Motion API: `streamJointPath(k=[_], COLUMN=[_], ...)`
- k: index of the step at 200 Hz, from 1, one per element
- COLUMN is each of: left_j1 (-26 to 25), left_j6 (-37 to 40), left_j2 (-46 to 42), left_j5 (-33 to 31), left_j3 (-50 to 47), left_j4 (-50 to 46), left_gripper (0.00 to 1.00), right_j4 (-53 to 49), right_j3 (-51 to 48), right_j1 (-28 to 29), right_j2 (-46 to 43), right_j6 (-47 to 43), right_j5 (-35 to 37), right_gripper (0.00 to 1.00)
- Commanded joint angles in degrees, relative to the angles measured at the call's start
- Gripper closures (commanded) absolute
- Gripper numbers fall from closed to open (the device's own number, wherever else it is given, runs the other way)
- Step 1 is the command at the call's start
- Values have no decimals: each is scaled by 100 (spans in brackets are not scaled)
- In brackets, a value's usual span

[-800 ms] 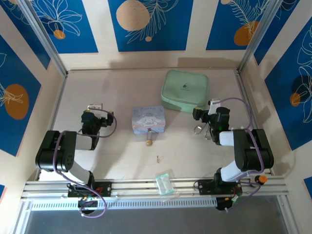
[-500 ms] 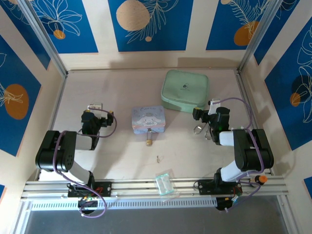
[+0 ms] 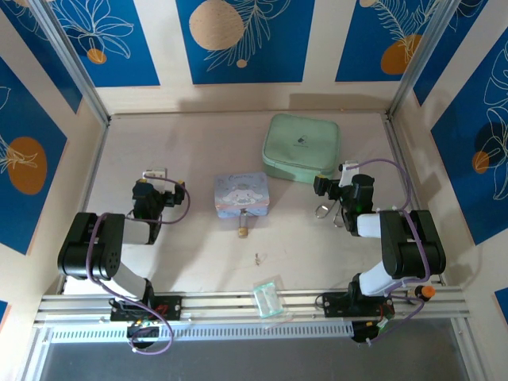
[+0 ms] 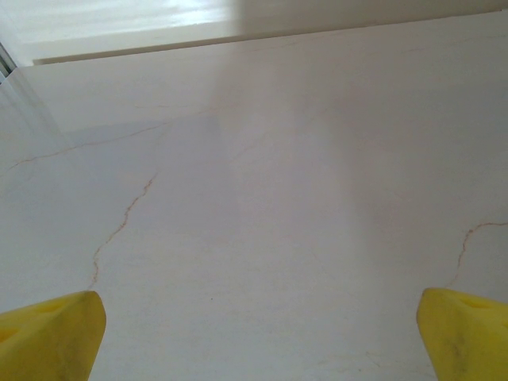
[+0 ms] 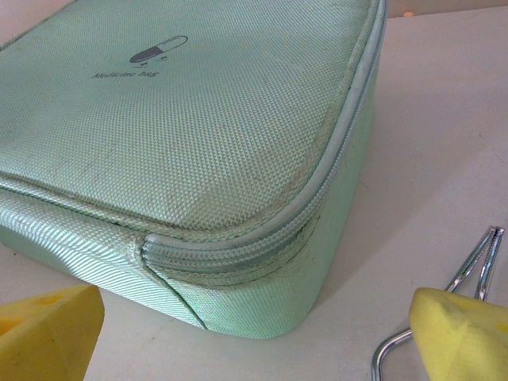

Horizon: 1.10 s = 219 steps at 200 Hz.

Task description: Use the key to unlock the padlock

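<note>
Mint zip case (image 5: 182, 119) is printed "Medicine bag" under a capsule icon; zip shut along the visible edge, contents hidden. Pastel cartoon tin (image 3: 240, 194) has its lid on. Padlock (image 3: 243, 232) is hooked through the hasp at the front of the tin, with the key (image 3: 257, 257) near it, not touching. Clear packet (image 3: 267, 297) by the near rail, contents unreadable. Left gripper (image 4: 254, 341) is spread wide above bare tabletop. Right gripper (image 5: 254, 333) is spread wide facing the case corner, wire loop (image 5: 468, 270) beside one finger.
</note>
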Motion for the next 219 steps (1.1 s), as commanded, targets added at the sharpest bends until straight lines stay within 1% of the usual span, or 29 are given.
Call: streamJointPath(k=[1, 90, 104, 111, 121, 142, 152, 163, 178, 201, 219], left_j1=[-21, -20, -20, -21, -29, -29, -29, -29, -29, -25, -14], left_j6=[66, 65, 98, 105, 105, 83, 42, -286, -968, -2483, -3640], left_j2=[42, 18, -54, -211, -538, -1186, -1469, -1782, -2240, -2736, -2922], left_j5=[123, 123, 203, 221, 211, 123, 18, -203, -336, -405, -190], left_j3=[102, 69, 14, -41, -41, 128, 171, 190, 261, 436, 201], left_j4=[17, 60, 136, 112, -183, -1025, -1236, -1378, -1720, -2520, -2386], left_gripper=[0, 0, 0, 0, 0, 0, 0, 0, 0, 0, 0], right_j4=[23, 41, 28, -67, -261, -1189, -1579, -1918, -2287, -2916, -4026], right_j3=[81, 68, 66, 95, 134, 442, 580, 674, 733, 814, 1078], right_j1=[-23, -31, -33, -32, -8, 3, 3, 3, 3, -3, -14], right_j2=[-4, -16, -40, -96, -245, -686, -865, -1064, -1420, -2128, -2644], right_j6=[-90, -90, -98, -120, -160, -91, -17, 84, 352, 806, 1497], right_j5=[-91, -91, -140, -194, -201, -78, -7, 6, -65, -389, -444], right_gripper=[1, 1, 1, 1, 1, 1, 1, 1, 1, 1, 1])
